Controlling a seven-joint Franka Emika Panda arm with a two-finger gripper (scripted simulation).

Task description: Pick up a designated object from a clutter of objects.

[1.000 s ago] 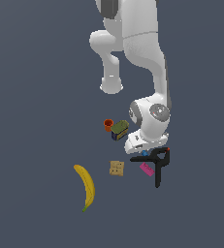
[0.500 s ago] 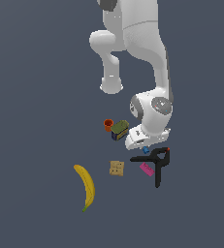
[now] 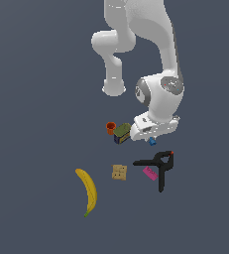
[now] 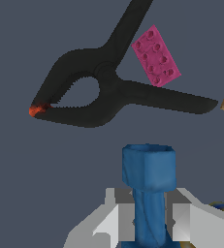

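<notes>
The gripper (image 4: 150, 224) is clamping the glossy blue blocky piece (image 4: 148, 186), its base hiding between pale fingers (image 4: 119, 221); beyond are lying a matte black clamp (image 4: 104, 89) and a studded pink brick (image 4: 156, 56).

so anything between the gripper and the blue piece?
No. In the wrist view the blue piece already sits between the gripper fingers. The black clamp and pink piece lie beyond it, apart.

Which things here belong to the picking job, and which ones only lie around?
Belong to the job:
- blue piece, between the fingers
- gripper

Only lying around:
- black clamp
- pink piece
- banana
- cracker square
- orange cup
- olive-and-blue box
</notes>
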